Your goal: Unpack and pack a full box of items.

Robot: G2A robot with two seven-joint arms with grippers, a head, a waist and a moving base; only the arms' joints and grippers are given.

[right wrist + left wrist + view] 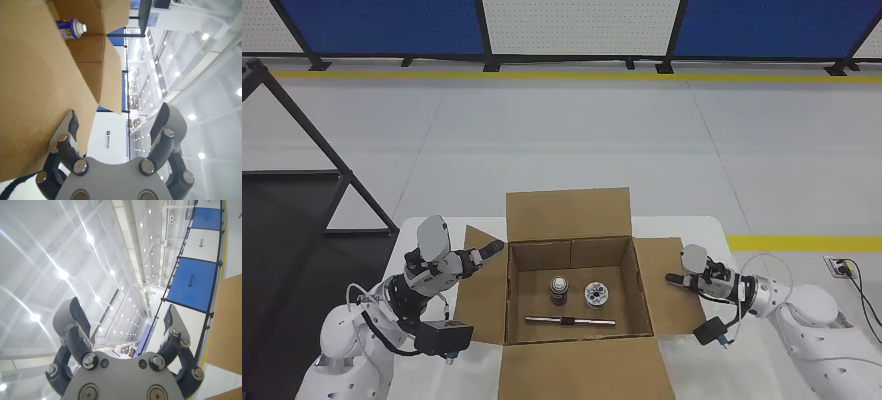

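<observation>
Presently: box point(572, 252) standing open on table point(712, 232), spray can point(559, 289) and rod point(569, 321) inside. Left gripper point(492, 247) hovering wide open, empty, beside left flap point(487, 300); right gripper point(118, 111) gaping above right flap point(667, 310). Likely best: spreading flaps before reaching in.

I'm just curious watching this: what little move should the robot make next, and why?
Probably the right tool, open at the side flap, should move over the box and down toward the spray can: the flaps lie open, the can stands uncovered inside, and that tool holds nothing.

Overhead looks down; upturned wrist cameras share box point(568, 213).
</observation>
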